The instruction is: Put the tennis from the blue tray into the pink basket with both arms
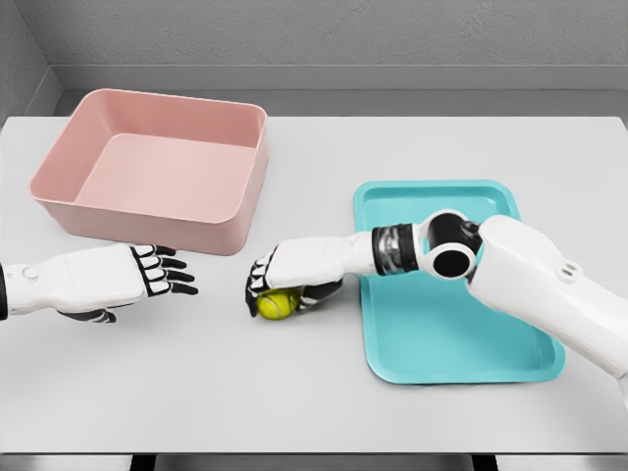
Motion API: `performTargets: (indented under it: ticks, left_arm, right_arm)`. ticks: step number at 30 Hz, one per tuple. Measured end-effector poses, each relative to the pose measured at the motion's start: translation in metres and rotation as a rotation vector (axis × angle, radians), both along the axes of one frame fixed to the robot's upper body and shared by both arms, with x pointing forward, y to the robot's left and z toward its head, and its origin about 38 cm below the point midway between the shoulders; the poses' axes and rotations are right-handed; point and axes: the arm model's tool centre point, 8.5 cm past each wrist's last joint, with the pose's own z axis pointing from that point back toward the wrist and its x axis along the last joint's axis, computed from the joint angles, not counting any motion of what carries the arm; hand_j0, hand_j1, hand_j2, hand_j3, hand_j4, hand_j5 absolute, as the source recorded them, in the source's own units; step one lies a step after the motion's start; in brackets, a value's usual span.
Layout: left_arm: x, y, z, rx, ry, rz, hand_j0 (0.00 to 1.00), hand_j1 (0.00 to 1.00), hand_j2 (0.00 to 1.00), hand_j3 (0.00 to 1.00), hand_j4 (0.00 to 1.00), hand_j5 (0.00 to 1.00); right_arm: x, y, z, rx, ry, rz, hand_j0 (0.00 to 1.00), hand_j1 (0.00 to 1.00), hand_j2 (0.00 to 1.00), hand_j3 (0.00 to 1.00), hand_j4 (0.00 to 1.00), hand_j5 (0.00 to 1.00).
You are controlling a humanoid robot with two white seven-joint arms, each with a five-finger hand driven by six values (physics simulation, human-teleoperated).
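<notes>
Tennis ball (277, 304), yellow-green, sits on the white bench (196, 392) just left of the blue tray (461, 353), outside its rim, nearest the camera. R hand (289, 280) reaches across the tray's left edge w/ fingers curled down over the ball, clamped on it from above. L hand (128, 277) hovers well apart to the left at abt the same depth, palm facing down, fingers apart & extended, holding nothing. Farther back, pink basket (231, 211) stands upright on the bench's left half, open top up, just behind the L hand.
</notes>
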Motion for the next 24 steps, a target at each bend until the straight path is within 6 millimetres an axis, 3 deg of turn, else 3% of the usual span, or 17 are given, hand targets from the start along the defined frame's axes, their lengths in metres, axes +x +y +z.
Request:
performTargets:
  ticks: [1,12,17,24]
  left_arm:
    - [0.000,0.000,0.000,0.000,0.000,0.000,1.00,1.00,1.00,1.00,1.00,1.00]
    - [0.001,0.002,0.003,0.003,-0.009,0.003,1.00,1.00,1.00,1.00,1.00,1.00]
    - [0.004,-0.008,0.011,-0.131,-0.067,-0.003,1.00,1.00,1.00,1.00,1.00,1.00]
    - [0.000,-0.012,0.012,-0.253,-0.102,0.001,1.00,1.00,1.00,1.00,1.00,1.00]
  right_arm:
    - [0.000,0.000,0.000,0.001,0.000,-0.001,1.00,1.00,1.00,1.00,1.00,1.00]
    - [0.004,-0.003,0.004,0.004,-0.008,-0.012,1.00,1.00,1.00,1.00,1.00,1.00]
    - [0.011,-0.009,0.014,0.003,-0.030,-0.021,1.00,1.00,1.00,1.00,1.00,1.00]
    - [0.024,-0.041,0.029,-0.022,-0.059,-0.074,1.00,1.00,1.00,1.00,1.00,1.00]
